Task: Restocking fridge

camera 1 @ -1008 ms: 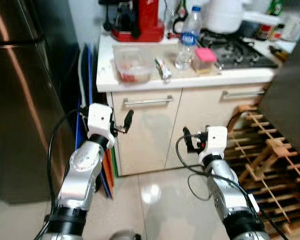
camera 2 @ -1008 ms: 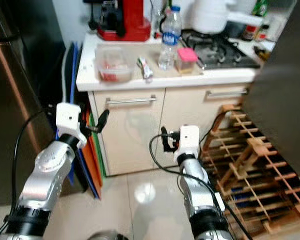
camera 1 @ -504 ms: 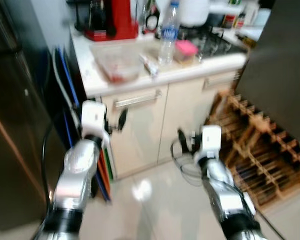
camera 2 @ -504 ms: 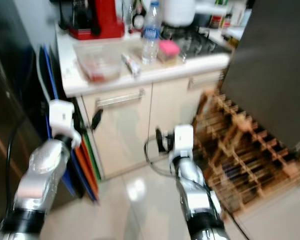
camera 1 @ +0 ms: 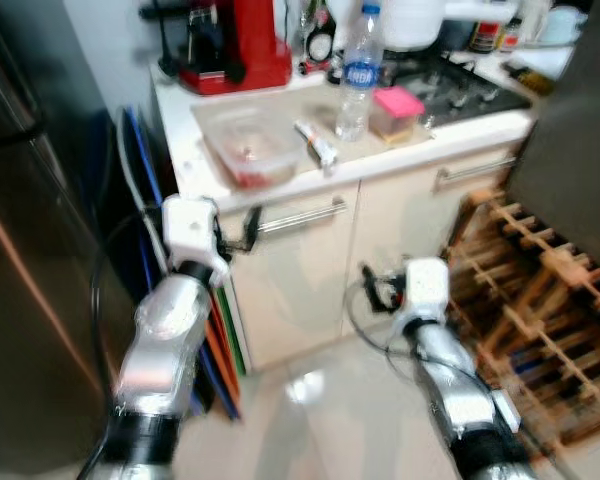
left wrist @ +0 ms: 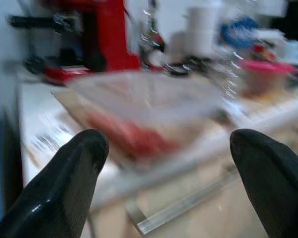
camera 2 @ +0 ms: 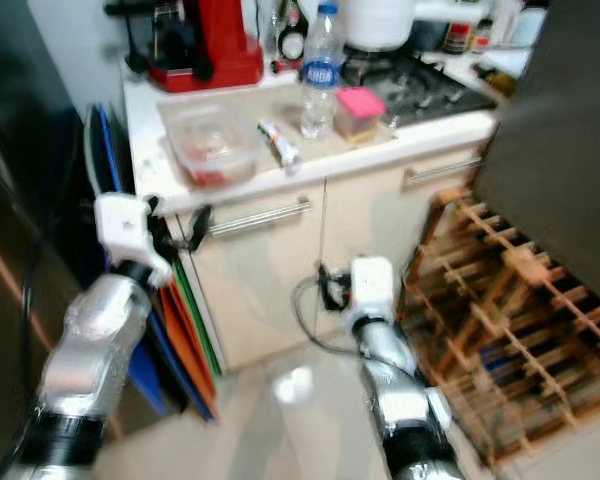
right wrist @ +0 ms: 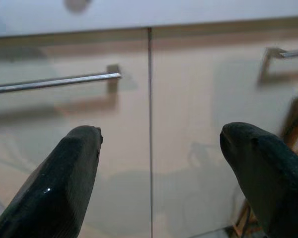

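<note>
A clear food container (camera 1: 248, 155) with something red inside sits on the white counter (camera 1: 195, 140). Beside it are a small packet (camera 1: 318, 145), a water bottle (camera 1: 358, 75) and a pink-lidded tub (camera 1: 395, 110). The dark steel fridge (camera 1: 30, 260) stands on the left. My left gripper (camera 1: 242, 228) is open and raised just below the counter edge; in its wrist view the clear container (left wrist: 149, 109) lies ahead between the fingers. My right gripper (camera 1: 372, 290) is open and lower, facing the cream cabinet doors (right wrist: 149, 99).
A red coffee machine (camera 1: 235, 45) and a gas hob (camera 1: 460, 85) stand at the back of the counter. Flat coloured boards (camera 1: 220, 350) lean between fridge and cabinet. A wooden rack (camera 1: 550, 300) stands low on the right under a dark panel (camera 1: 580, 130). The floor is glossy tile (camera 1: 310, 400).
The whole picture has swung and blurred as the camera moved. Both arms hold about the same pose, grippers still open and holding nothing.
</note>
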{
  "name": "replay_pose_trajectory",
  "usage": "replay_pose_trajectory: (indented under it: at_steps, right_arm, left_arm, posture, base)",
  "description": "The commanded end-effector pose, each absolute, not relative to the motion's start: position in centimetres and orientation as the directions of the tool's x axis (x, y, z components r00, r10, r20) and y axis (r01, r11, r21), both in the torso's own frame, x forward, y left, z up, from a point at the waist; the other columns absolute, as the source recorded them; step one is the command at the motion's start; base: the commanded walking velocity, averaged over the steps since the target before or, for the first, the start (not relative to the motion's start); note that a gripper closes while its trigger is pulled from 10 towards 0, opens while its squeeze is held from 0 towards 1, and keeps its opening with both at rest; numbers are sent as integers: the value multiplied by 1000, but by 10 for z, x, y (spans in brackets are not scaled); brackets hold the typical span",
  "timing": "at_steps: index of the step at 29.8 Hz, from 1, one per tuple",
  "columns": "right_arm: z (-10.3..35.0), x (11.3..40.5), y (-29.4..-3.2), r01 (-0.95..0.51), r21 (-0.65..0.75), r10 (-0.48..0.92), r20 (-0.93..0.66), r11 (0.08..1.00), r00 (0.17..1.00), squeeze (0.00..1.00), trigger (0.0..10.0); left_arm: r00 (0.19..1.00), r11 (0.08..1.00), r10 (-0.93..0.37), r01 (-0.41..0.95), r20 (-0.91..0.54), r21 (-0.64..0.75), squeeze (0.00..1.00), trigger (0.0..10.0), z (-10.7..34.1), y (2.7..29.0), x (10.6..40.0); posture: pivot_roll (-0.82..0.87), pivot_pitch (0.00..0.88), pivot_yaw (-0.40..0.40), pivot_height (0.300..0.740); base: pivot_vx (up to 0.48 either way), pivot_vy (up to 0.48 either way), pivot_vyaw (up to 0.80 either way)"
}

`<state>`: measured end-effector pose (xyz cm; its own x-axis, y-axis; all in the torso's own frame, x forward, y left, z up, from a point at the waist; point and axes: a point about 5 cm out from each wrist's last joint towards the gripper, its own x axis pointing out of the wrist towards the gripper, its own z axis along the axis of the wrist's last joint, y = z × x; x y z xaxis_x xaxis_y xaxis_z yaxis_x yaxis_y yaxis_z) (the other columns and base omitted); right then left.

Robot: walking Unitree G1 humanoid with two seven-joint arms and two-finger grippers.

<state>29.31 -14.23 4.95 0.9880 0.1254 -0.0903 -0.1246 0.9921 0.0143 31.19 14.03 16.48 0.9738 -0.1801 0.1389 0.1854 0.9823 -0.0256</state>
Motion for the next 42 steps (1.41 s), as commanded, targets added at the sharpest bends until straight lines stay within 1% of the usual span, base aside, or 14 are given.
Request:
replay_pose_trajectory:
  at_steps: [1,4,8,9,10,11,12,14,18,23,25,30,35,42]
  right_arm:
    - [50,292,-132,-153,28,155,-83,988,984,0,10000]
    - [49,292,-132,-155,26,157,-89,987,984,0,10000]
    - [48,291,-132,-156,26,158,-91,987,983,0,10000]
    - [48,291,-132,-155,27,157,-91,988,983,0,10000]
    - [48,291,-132,-155,27,157,-91,988,983,0,10000]
    - [48,291,-131,-154,28,156,-90,988,984,0,10000]
    - [48,291,-131,-153,28,155,-90,988,984,0,10000]
    - [48,291,-131,-150,29,152,-90,988,984,0,10000]
    - [47,289,-133,-139,31,141,-93,990,986,0,10000]
    - [46,288,-133,-137,32,139,-94,990,986,0,10000]
    - [45,287,-131,-137,34,140,-97,990,985,0,10000]
    - [43,283,-129,-135,41,139,-98,990,985,0,10000]
    - [40,278,-128,-128,48,132,-106,991,986,0,10000]
    - [31,265,-130,-119,51,125,-137,992,983,0,10000]
  left_arm:
    - [982,986,-122,137,146,-97,0,10000,180,150,316]
    - [979,969,-122,152,161,-192,0,10000,201,150,324]
    - [982,947,-120,157,146,-279,0,10000,210,152,332]
    - [986,937,-116,147,117,-317,0,10000,211,152,336]
    - [986,937,-116,147,117,-317,0,10000,211,152,336]
    - [988,918,-131,153,85,-367,0,10000,212,150,341]
    - [990,904,-141,130,3,-408,0,10000,208,146,345]
    - [980,883,-183,130,-75,-451,0,10000,206,138,350]
    - [970,897,-207,136,-129,-421,0,10000,205,130,356]
    - [965,899,-224,150,-139,-411,0,10000,206,122,358]
    - [955,897,-256,178,-148,-404,0,10000,207,108,364]
    - [948,889,-277,190,-158,-417,0,10000,211,101,372]
    - [956,877,-256,168,-143,-451,0,10000,217,104,377]
    - [978,870,-157,71,-138,-488,0,10000,224,116,381]
  posture:
    - [51,0,1,740]
    - [50,0,0,740]
    - [45,0,2,740]
    - [43,0,2,740]
    - [43,0,2,740]
    - [39,0,5,740]
    - [35,0,8,740]
    - [31,0,13,740]
    - [23,0,19,740]
    - [22,0,21,740]
    - [20,0,25,740]
    - [12,0,43,740]
    - [7,0,56,740]
    - [-3,12,53,740]
  base:
    - [0,0,0]
    - [0,0,0]
    - [0,0,0]
    - [0,0,0]
    - [0,0,0]
    - [0,0,0]
    - [0,0,0]
    - [0,0,0]
    - [0,0,0]
    - [0,0,0]
    - [0,0,0]
    - [0,0,0]
    - [0,0,0]
    - [0,0,0]
